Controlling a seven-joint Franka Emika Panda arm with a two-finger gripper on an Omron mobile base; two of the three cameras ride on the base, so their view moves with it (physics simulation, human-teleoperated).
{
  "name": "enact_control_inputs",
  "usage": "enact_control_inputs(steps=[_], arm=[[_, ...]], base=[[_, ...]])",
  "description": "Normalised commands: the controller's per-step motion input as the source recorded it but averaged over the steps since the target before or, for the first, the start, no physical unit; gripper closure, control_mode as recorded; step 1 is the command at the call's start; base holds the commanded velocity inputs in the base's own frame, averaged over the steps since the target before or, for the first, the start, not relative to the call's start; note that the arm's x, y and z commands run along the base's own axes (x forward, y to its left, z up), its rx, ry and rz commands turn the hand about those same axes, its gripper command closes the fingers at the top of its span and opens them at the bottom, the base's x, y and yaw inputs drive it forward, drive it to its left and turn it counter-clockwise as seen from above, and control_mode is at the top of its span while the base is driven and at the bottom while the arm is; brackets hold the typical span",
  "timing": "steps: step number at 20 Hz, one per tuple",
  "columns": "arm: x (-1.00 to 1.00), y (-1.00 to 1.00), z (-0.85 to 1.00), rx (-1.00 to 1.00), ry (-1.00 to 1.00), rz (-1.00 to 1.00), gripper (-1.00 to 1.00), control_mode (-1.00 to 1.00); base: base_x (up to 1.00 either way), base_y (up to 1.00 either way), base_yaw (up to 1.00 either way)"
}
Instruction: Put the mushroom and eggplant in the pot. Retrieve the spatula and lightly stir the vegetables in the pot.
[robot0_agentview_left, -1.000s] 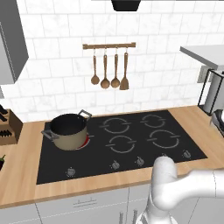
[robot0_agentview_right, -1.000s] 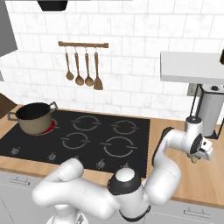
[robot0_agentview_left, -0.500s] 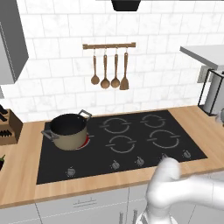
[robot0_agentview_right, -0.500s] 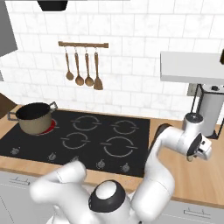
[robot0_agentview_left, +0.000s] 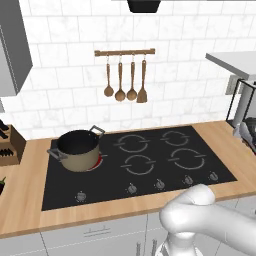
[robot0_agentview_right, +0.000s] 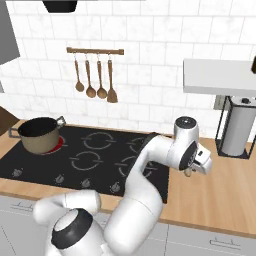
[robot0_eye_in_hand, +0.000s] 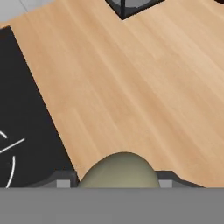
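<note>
Wooden counter (robot0_agentview_right: 220, 200) runs beneath white tile wall (robot0_agentview_left: 65, 60); black hob (robot0_agentview_left: 150, 165) inset. Pot (robot0_agentview_left: 77, 149) upright far left. Gripper (robot0_eye_in_hand: 118, 179) half-open around olive mushroom (robot0_eye_in_hand: 119, 171).

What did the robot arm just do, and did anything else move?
The arm swung to the left, carrying the end effector over the wooden counter toward the edge of the stove. It holds a rounded olive-tan thing, probably the mushroom. The pot and the hanging utensils stayed put.
</note>
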Motion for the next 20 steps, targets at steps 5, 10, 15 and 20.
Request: enact_control_inputs(steps=[5, 10, 15, 20], arm=[[-0.12, 1.0, 0.52, 0.0, 0.0, 0.08, 1.0, -1.0], [-0.03, 1.0, 0.49, 0.0, 0.0, 0.1, 1.0, -1.0], [-0.07, 1.0, 0.37, 0.0, 0.0, 0.1, 1.0, -1.0], [-0.03, 0.94, 0.28, 0.0, 0.0, 0.07, 1.0, -1.0]], base=[[0.0, 0.0, 0.0], [0.0, 0.0, 0.0], [0.0, 0.0, 0.0], [0.0, 0.0, 0.0]])
